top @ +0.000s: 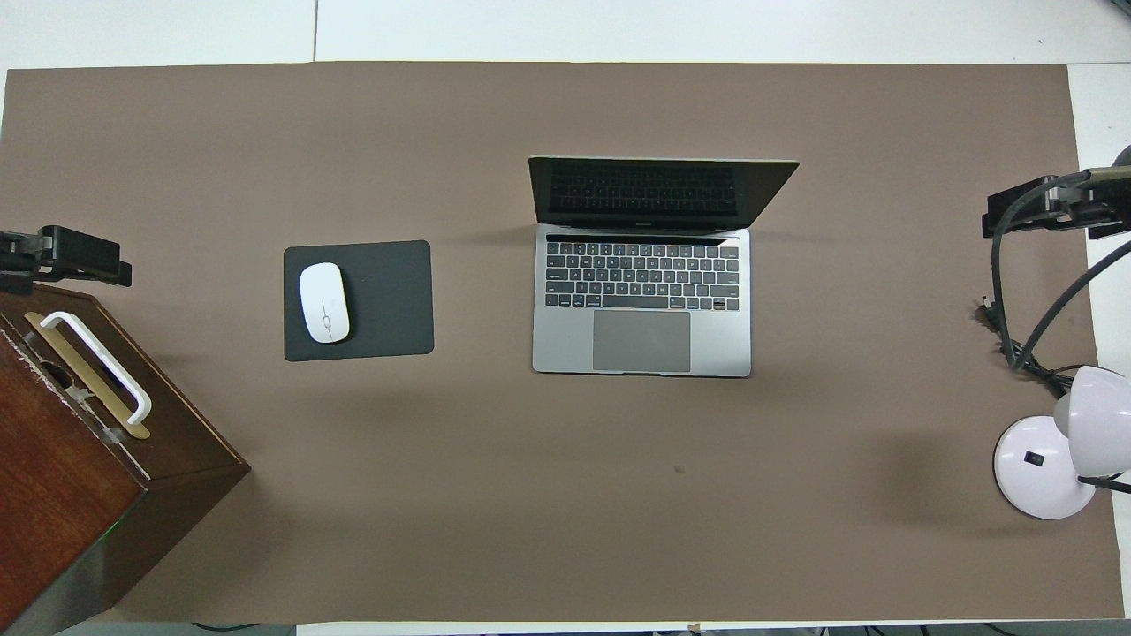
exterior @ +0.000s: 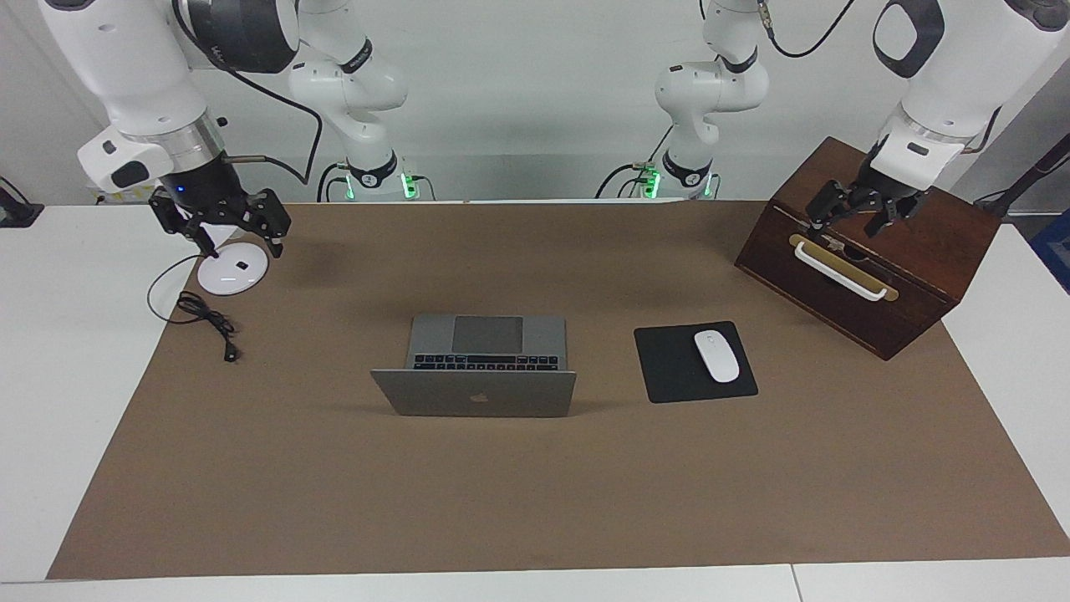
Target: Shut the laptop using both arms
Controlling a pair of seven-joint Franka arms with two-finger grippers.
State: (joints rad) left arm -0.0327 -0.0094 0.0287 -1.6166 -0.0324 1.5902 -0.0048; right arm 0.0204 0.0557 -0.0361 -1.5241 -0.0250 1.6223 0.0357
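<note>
The silver-grey laptop point(exterior: 481, 368) point(top: 641, 291) lies in the middle of the brown mat. Its lid stands open, its keyboard and trackpad face the robots, and nothing touches it. My left gripper point(exterior: 848, 221) point(top: 62, 256) hangs open over the wooden box at the left arm's end of the table, well away from the laptop. At the right arm's end my right gripper point(exterior: 242, 247) point(top: 1043, 208) is open too, high above the table. Neither gripper holds anything.
A black mouse pad point(exterior: 664, 368) point(top: 389, 300) with a white mouse point(exterior: 716, 355) point(top: 324, 302) lies beside the laptop toward the left arm's end. The dark wooden box point(exterior: 869, 301) point(top: 71, 477) has a white handle point(exterior: 840, 269). A white lamp point(exterior: 232, 269) point(top: 1034, 464) and black cable point(exterior: 209, 322) lie at the right arm's end.
</note>
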